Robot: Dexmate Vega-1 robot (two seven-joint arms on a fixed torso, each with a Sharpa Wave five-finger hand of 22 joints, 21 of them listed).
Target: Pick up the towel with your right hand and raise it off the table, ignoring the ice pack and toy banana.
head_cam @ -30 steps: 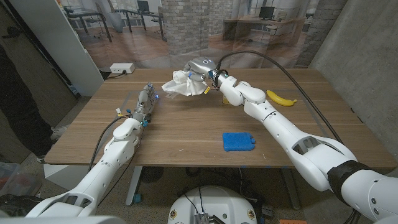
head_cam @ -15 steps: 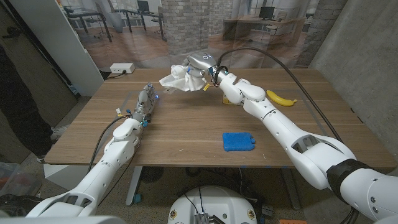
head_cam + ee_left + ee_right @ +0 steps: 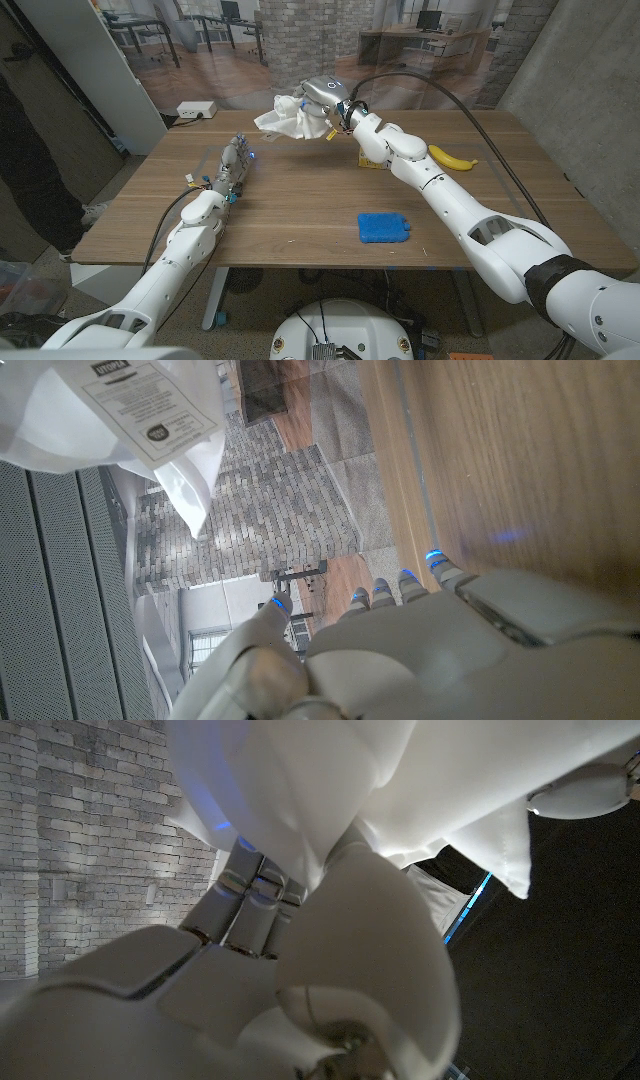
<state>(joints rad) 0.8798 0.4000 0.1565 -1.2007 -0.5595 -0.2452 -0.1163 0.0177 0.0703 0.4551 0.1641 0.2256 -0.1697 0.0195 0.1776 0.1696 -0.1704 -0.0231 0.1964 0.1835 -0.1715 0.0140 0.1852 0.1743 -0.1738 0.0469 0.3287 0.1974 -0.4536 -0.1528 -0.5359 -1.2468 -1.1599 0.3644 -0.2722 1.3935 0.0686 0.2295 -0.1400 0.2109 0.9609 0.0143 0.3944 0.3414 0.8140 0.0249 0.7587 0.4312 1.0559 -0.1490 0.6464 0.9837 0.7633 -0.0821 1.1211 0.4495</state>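
Observation:
My right hand (image 3: pixel 322 97) grips a crumpled white towel (image 3: pixel 288 118) and holds it in the air above the far side of the wooden table (image 3: pixel 300 210). In the right wrist view the towel (image 3: pixel 300 790) drapes over the fingers (image 3: pixel 250 895) of my right hand (image 3: pixel 270 980). A corner of the towel (image 3: pixel 140 420) with a printed label hangs in the left wrist view. My left hand (image 3: pixel 234 167) stays above the table at the left, holding nothing, its fingers (image 3: pixel 400 585) pointing toward the far edge.
A blue ice pack (image 3: pixel 383 227) lies on the table toward the near right. A yellow toy banana (image 3: pixel 452 157) lies at the far right, just past my right forearm. A white power strip (image 3: pixel 196 110) sits on the table's far left corner.
My right hand has lifted the towel higher and slightly further away from the table. My left hand has not moved.

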